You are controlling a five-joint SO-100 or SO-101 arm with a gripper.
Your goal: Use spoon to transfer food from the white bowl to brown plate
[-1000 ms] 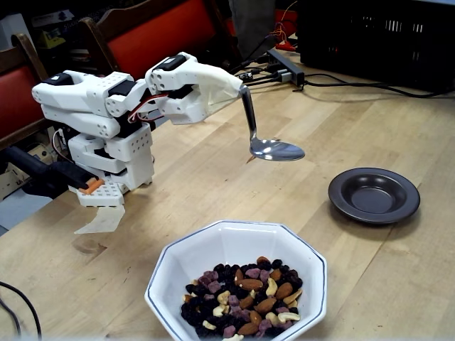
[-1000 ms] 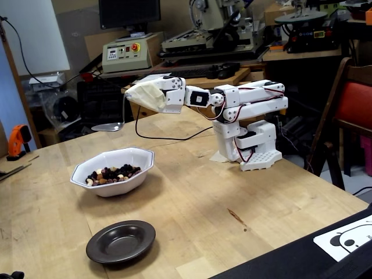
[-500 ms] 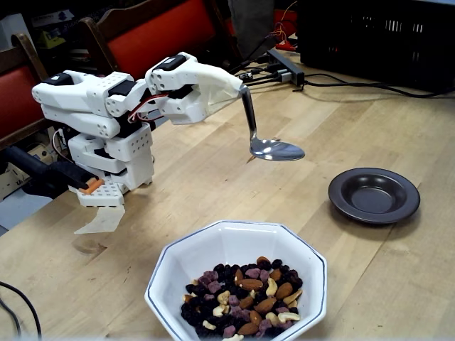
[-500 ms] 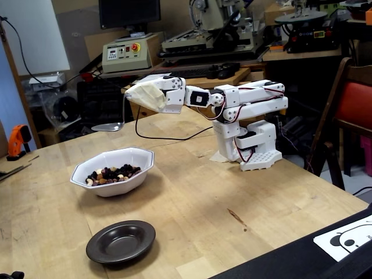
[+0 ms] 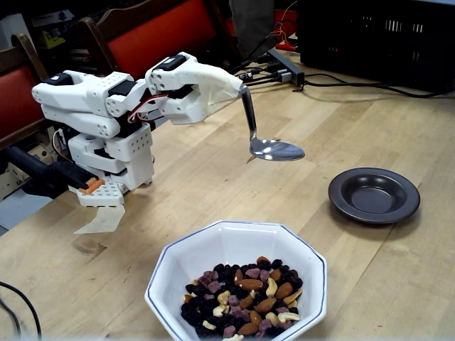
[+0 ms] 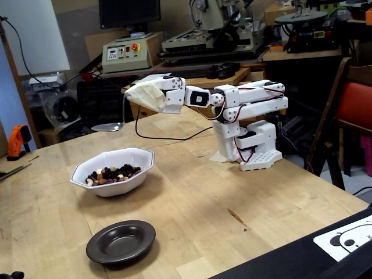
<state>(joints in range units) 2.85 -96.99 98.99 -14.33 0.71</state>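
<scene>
Zero food (image 5: 245, 302) moved yet: my pincer (image 5: 238, 89) is clamped on the empty spoon (image 5: 274, 148), hovering above the bench beyond the white bowl (image 5: 178, 266), so next I'd dip down and scoop.

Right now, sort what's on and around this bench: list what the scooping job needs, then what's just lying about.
Needed:
spoon, set in the pincer
nut and berry mix
white octagonal bowl
brown plate

Lying about:
black cable
control box with a red button
orange tool
red chairs
panda sheet
</scene>
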